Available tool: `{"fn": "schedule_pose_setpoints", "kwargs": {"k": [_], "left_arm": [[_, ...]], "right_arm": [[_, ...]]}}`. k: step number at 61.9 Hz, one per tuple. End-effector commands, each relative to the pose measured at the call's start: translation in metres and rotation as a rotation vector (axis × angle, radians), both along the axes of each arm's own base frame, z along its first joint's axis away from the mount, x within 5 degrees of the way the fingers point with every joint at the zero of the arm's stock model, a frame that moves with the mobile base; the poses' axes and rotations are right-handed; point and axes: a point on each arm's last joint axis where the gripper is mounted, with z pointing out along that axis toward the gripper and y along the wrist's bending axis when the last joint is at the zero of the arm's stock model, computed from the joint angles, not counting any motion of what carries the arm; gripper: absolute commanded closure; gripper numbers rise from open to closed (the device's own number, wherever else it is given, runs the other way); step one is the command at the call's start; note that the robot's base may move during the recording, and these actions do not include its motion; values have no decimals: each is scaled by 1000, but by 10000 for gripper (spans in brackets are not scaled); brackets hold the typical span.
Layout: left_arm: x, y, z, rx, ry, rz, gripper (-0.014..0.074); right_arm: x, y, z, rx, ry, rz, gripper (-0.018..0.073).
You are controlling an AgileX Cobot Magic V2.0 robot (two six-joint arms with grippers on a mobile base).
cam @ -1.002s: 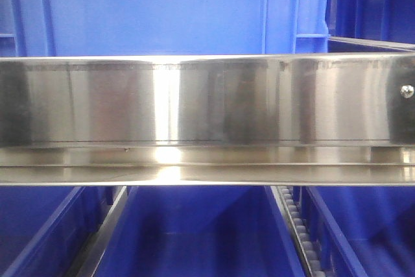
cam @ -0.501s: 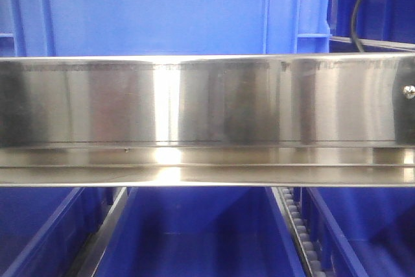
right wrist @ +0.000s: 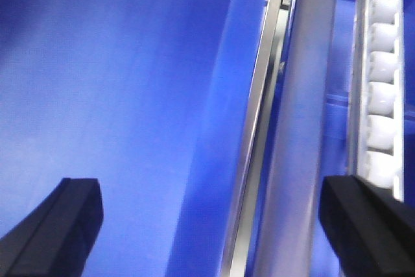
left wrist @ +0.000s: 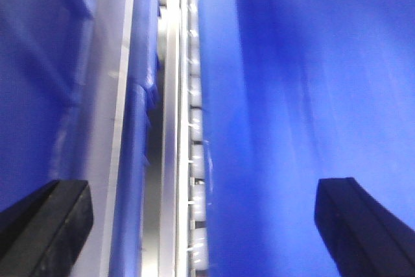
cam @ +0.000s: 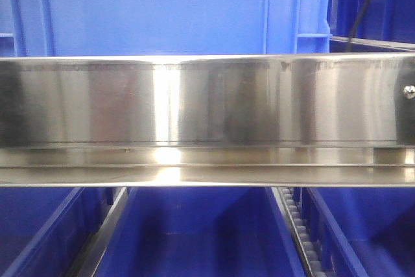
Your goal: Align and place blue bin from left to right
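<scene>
The blue bin (cam: 162,11), light blue with raised ribs near its corners, stands on the upper shelf level and fills the top of the front view. Its smooth wall (left wrist: 305,95) takes up the right side of the left wrist view, and the left gripper (left wrist: 204,189) is open, one black finger (left wrist: 48,225) on each side of that wall's edge and the roller track. In the right wrist view the bin wall (right wrist: 117,95) is on the left, and the right gripper (right wrist: 211,186) is open, spanning the wall's edge and a metal rail. Neither gripper shows in the front view.
A stainless shelf beam (cam: 207,102) crosses the front view. Below it sit deeper-blue bins (cam: 194,231) split by a white roller track (cam: 295,225). A darker bin (cam: 376,4) is at upper right with a black cable (cam: 360,11) before it. Roller tracks (left wrist: 194,134) (right wrist: 382,76) run beside both grippers.
A black cable has come into the front view at the upper right and shifted slightly left and down. The bin and shelf look unmoved.
</scene>
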Motion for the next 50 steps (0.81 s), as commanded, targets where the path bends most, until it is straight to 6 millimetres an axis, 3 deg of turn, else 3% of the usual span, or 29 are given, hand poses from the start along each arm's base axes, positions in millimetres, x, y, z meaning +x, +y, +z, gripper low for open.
{"fn": "schedule_pose_setpoints", "kwargs": {"k": [1,8,15,20,27,28,31,36,50], "left_arm": [[4,0,-1,-10,-11,0,-3],[7,-1,-5,-17,-7,-3,1],[9,-2,-8,-16,-1,-4,86],[10,-2,-9,-15,1,-4,223],[10,-2,-9,-15,1,-4,510],[10,-2,-9,-15,1,-4,574],[10,-2,-9,-18,2,-4,645],[9,-2,-9,-22,1,-5,573],[0,-3,5,-64,-30,-16,573]], "right_arm": [[2,0,5,1,-42,-3,0],[2,0,5,4,-49,-3,48],[4,0,2,2,-40,-5,190],[6,1,-3,-6,-15,-9,374],[7,2,-8,-7,8,-9,666],[7,2,-8,-5,10,-13,669],[7,2,-8,-1,12,-15,626],[6,3,-7,4,11,-14,619],[-1,3,4,54,-3,-2,619]]}}
